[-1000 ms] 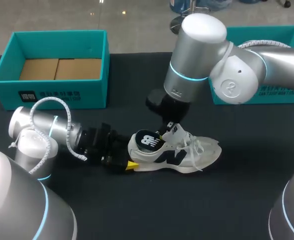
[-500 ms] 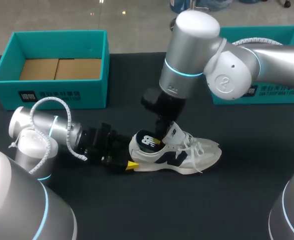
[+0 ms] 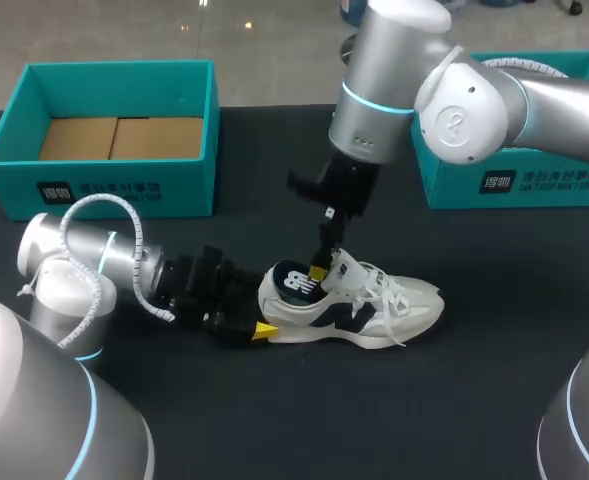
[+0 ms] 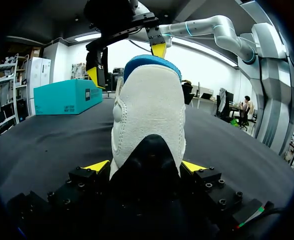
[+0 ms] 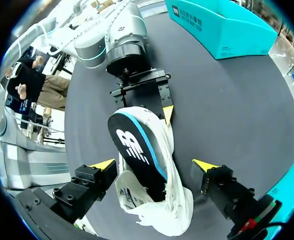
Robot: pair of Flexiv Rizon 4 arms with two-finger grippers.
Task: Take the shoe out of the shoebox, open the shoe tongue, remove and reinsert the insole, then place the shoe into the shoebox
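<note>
Directly beneath the right end effector [image 5: 154,165] lies the white sneaker [image 3: 359,305], on its sole on the desk [image 3: 274,420]. The fingers of this end effector stand wide apart, one on each side of the shoe's opening, touching nothing. The left end effector [image 4: 146,167] is clamped on the sneaker's heel from both sides, low on the desk, and serves as a vice. The black insole [image 5: 134,150], blue-edged, fills the heel opening and rises slightly above the collar just ahead of the left fingers. The tongue [image 3: 346,270] stands lifted just beside the right fingertips, with loose laces [image 3: 389,295] beyond it. The teal shoebox [image 3: 124,185] sits well apart, behind the left arm.

The step in hand appears to be the insole handling; whether the insole is going out or back in cannot be told. To do it well, the right fingers should probably come down along the shoe's long axis and close on the raised heel edge alone, free of tongue and laces. The left grip should hold firm so that the pull or push does not drag the sneaker. A shallow angle likely spares the insole from buckling.
</note>
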